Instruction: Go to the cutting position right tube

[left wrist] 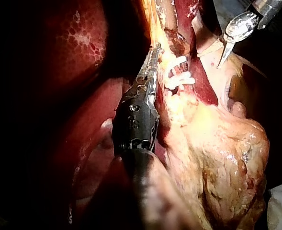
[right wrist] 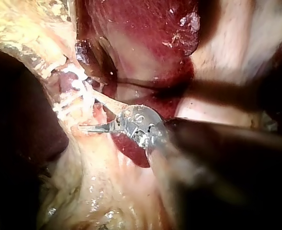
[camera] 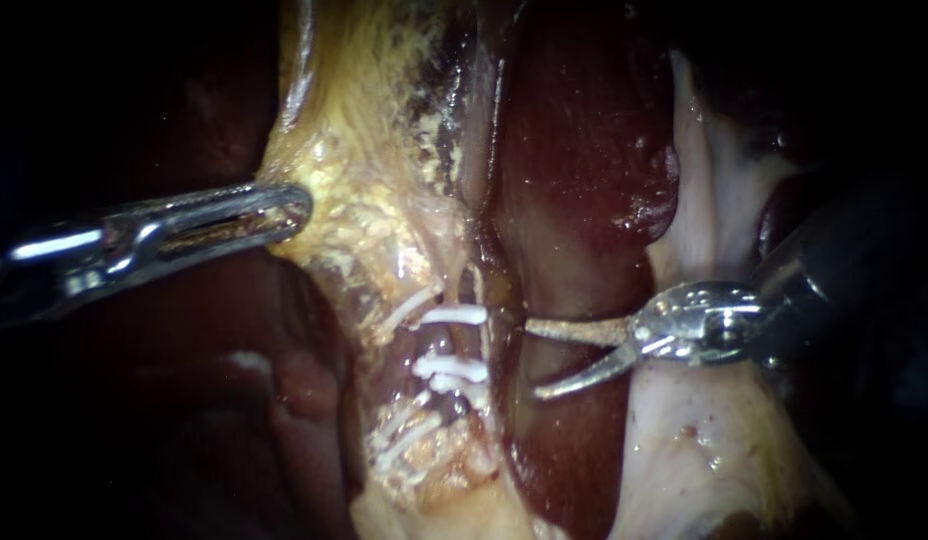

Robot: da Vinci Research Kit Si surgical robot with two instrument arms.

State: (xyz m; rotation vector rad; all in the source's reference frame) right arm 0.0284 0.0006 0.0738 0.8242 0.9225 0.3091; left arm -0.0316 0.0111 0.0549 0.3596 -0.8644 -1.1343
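Two shafts reach inward: left instrument clamps yellow tissue, right instrument holds jaws apart near the clips.

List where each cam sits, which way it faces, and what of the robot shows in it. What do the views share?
Endoscope view: close over the tissue, facing the small white clips; the silver left instrument enters from the left, the right instrument with open curved blades from the right.
Left wrist view: on the left arm, looking along its own instrument to the clips; the right instrument lies beyond.
Right wrist view: on the right arm, looking along its own instrument at the clips.
Shared: all three show the clips and the right instrument.
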